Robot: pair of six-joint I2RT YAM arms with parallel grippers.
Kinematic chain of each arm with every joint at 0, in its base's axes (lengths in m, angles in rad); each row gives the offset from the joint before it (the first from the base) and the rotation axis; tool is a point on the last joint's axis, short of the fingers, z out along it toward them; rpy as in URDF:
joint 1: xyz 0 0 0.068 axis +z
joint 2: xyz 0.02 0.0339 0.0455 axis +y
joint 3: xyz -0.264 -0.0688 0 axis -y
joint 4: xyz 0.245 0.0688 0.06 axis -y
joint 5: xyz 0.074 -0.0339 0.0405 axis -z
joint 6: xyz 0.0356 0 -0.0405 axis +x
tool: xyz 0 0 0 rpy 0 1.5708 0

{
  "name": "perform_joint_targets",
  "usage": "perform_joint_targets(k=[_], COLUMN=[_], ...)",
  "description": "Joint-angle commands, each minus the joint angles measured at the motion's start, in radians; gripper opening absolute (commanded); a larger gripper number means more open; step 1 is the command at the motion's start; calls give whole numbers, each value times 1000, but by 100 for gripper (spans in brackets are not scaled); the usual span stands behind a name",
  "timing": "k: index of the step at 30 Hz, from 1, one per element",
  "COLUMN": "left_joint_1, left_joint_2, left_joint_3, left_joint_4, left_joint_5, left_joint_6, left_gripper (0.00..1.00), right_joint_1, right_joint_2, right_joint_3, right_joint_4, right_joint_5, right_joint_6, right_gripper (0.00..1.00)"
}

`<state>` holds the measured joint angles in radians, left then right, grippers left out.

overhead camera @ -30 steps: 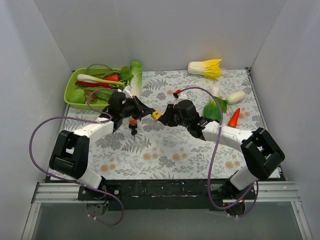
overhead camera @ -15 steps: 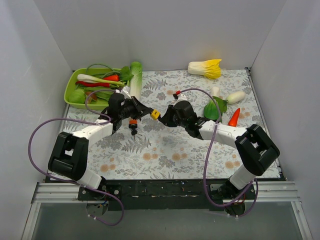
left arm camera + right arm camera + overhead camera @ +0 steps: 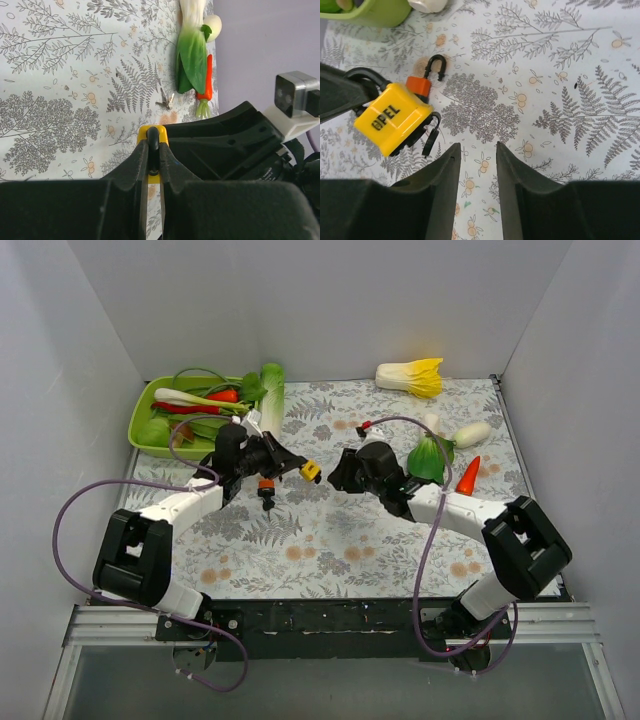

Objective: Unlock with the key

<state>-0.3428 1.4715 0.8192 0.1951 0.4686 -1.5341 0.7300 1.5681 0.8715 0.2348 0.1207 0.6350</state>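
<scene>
In the overhead view the left tool [image 3: 290, 465] sits just left of centre, clamped on the yellow lock [image 3: 312, 471], which is held out toward the middle of the frame. In the left wrist view the two fingers press together on a sliver of yellow body with a dark bar between them. It is probably the shackle end, though the fingers cover too much to be sure. The right wrist view shows the lock at the left of its frame, black lettering on its face and a black shackle hanging at its lower right. Whether that shackle is latched I cannot tell.

The right tool [image 3: 477, 150] faces the lock from the right. Its fingers [image 3: 442, 175] stand apart with only the patterned desk [image 3: 330, 540] showing between them, and they hold nothing. Its tips are near the lock but do not touch it.

An orange lock [image 3: 418, 85] lies on the desk just above the yellow one in the right wrist view, its black shackle arching upward. In the overhead view it is below the left tool.

The keys [image 3: 165, 101] lie on the desk near the centre of the left wrist view, a small metal bunch just beside the leafy end of a bok choy [image 3: 190, 55] and the green top of a carrot [image 3: 206, 75]. Neither tool touches them, and in the overhead view the right arm seems to hide them.

A green tray [image 3: 140, 420] of vegetables sits at the upper left of the overhead view.
</scene>
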Motion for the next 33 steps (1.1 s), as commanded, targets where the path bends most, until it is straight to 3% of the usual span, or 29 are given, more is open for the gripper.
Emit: perform_joint_targets(k=[1,2,3,5,10,13,20,27,33], left_joint_1=[30,42,45,56,71,77,94,94,94], left_joint_2=[2,19,38,91,183,214,250,253,253], left_joint_3=[90,104,133,150,185,198,195,189,189], left_joint_4=[30,33,32,43,66,43,50,70,70], left_joint_5=[138,184,259,327,494,508,547,554,555], left_joint_6=[54,63,68,68,26,31,6,-8,-9], left_gripper=[0,0,0,0,0,0,0,0,0], right_joint_1=[-55,-101,-124,-164,-165,-158,-89,-58,-46], right_joint_2=[-124,-146,-151,-170,-204,-204,-160,-91,-37], right_joint_3=[-25,-26,-26,-20,-2,14,26,50,89], right_joint_4=[81,89,92,80,9,-15,-57,-34,-3], right_joint_5=[-176,-232,-281,-375,-397,-464,-463,-434,-421], right_joint_6=[-44,-50,-49,-84,-207,-235,-270,-235,-213], right_gripper=[49,58,61,64,66,68,74,74,68])
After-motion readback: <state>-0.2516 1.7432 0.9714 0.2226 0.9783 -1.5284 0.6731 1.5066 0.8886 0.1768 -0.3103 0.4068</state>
